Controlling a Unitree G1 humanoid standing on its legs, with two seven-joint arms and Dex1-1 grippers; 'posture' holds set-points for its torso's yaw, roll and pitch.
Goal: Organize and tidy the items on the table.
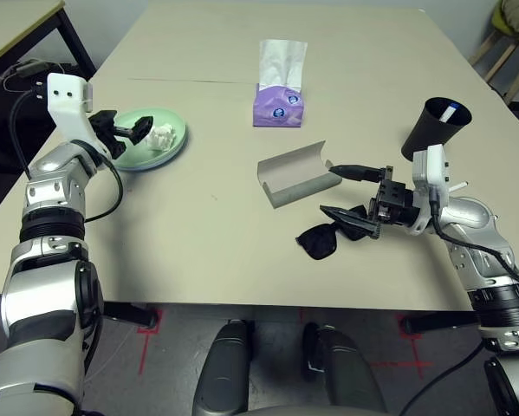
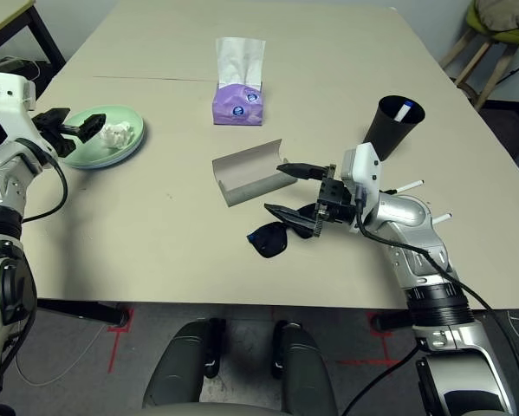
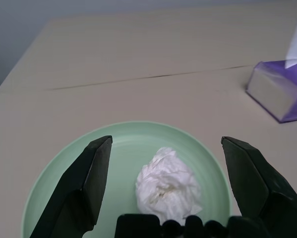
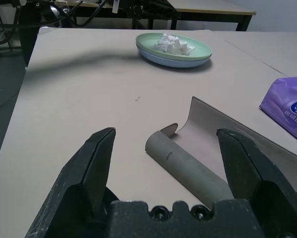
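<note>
Left pincer (image 1: 127, 132) spread wide, empty, just over the near rim of the pale green plate (image 1: 178, 138), left of the purple tissue box (image 1: 279, 104). Crumpled white tissue wad (image 3: 168, 184) already lying on that plate, which sits stacked on a pale blue one. Nearer than the box: grey glasses case (image 1: 298, 173) lying open, black sunglasses (image 1: 324, 239) on the tabletop (image 1: 198, 234) just in front, not yet packed. Right pincer (image 1: 354, 198) also wide apart, gripping nothing, between case and sunglasses. Right of the box: black cup (image 1: 432, 127), white marker pen (image 1: 450, 113) inside. Judged roughly half done; sunglasses and case remaining.
</note>
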